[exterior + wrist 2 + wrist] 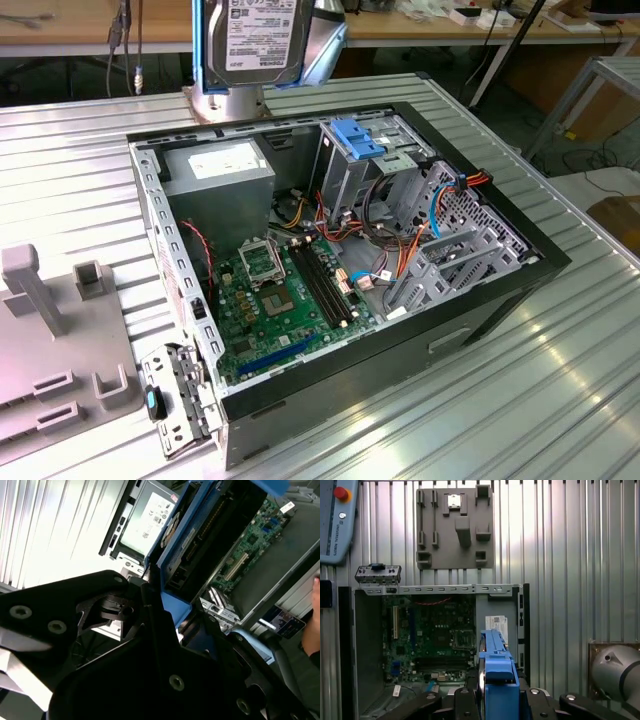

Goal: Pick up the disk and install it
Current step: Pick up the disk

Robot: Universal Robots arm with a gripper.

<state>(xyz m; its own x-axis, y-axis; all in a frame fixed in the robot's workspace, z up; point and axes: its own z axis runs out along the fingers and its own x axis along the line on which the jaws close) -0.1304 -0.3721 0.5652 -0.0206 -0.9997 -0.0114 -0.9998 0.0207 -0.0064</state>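
Observation:
The disk (262,40) hangs in the air above the far rim of the open computer case (540,262), its white label facing the exterior view. Light-blue carrier rails run along its sides. In the first wrist view the disk (497,667) appears edge-on, with a blue rail toward the camera, and my gripper (497,700) is shut on it with black fingers on either side. In the second wrist view the disk (200,540) stands over the case's inside, held by the gripper (165,605). The metal drive cage (350,175) with a blue bracket (357,137) sits below it.
Inside the case lie a grey power-supply box (220,170), the green motherboard (280,290) and loose cables (400,250). A grey fixture plate (60,360) lies at the exterior view's left, with a removed front bracket (180,400) beside the case. The table is ribbed metal.

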